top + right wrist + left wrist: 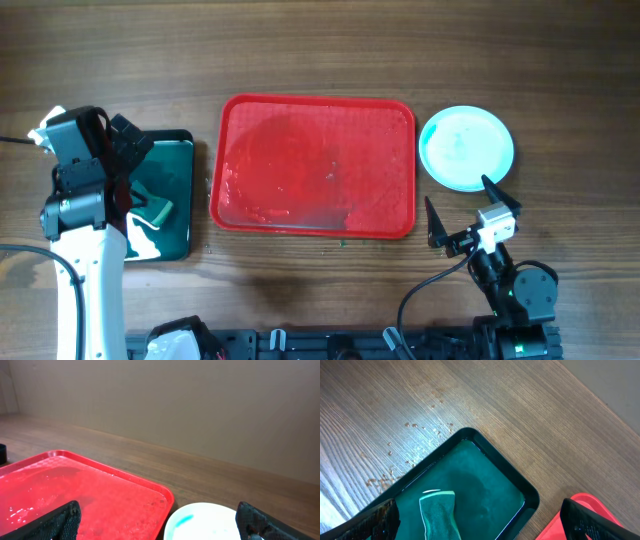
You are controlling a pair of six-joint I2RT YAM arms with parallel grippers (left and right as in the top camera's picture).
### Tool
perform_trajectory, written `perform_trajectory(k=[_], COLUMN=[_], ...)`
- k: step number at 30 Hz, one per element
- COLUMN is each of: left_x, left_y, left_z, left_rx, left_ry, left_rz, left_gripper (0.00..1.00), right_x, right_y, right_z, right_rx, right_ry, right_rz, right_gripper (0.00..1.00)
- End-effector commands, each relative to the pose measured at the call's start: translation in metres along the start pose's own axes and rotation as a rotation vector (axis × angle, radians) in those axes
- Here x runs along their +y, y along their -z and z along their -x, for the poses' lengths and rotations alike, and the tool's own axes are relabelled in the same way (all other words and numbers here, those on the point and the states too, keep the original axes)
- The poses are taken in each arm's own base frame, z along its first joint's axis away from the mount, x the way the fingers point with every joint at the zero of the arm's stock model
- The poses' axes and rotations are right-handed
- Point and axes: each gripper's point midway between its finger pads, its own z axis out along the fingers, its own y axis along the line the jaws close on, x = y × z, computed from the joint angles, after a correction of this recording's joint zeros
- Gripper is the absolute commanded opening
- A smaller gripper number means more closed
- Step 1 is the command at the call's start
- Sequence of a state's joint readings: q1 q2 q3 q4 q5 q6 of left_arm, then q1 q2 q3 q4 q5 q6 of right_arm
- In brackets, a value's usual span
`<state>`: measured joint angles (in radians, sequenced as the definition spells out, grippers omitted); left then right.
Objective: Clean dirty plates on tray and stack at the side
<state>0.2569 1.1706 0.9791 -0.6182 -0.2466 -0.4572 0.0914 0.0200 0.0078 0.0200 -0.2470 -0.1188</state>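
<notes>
The red tray [317, 225] lies wet in the middle of the table, with no plate on it; it also shows in the right wrist view [75, 485]. A pale blue-white plate [466, 148] sits on the table right of the tray, also in the right wrist view [210, 522]. A green sponge [158, 208] lies in the dark green basin [180, 150], also in the left wrist view [440, 512]. My left gripper [128, 160] is open and empty above the basin. My right gripper [468, 212] is open and empty just in front of the plate.
Water drops and crumbs [410, 450] lie on the wood beside the basin [520, 485]. The red tray's corner [580, 505] is close to the basin's right side. The arm bases [350, 345] stand along the front edge.
</notes>
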Motion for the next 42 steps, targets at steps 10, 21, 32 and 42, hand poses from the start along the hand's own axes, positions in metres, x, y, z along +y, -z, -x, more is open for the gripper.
perform_trajectory(k=[10, 21, 32, 42], left_x=[0.002, -0.035, -0.03, -0.024], left_y=[0.001, 0.07, 0.083, 0.057], left_z=[0.0, -0.021, -0.097, -0.126], left_rx=[-0.002, -0.26, -0.523, -0.56], left_ry=[-0.011, -0.237, -0.421, -0.414], left_rz=[0.012, -0.455, -0.626, -0.641], left_gripper=[1.0, 1.0, 1.0, 1.0], right_x=[0.004, 0.004, 0.004, 0.004], right_y=[0.001, 0.001, 0.001, 0.001], right_z=[0.003, 0.003, 0.003, 0.003], right_rx=[-0.017, -0.018, -0.017, -0.017], right_ry=[0.016, 0.016, 0.016, 0.016], right_rz=[0.018, 0.018, 0.018, 0.018], right_gripper=[1.0, 1.0, 1.0, 1.0])
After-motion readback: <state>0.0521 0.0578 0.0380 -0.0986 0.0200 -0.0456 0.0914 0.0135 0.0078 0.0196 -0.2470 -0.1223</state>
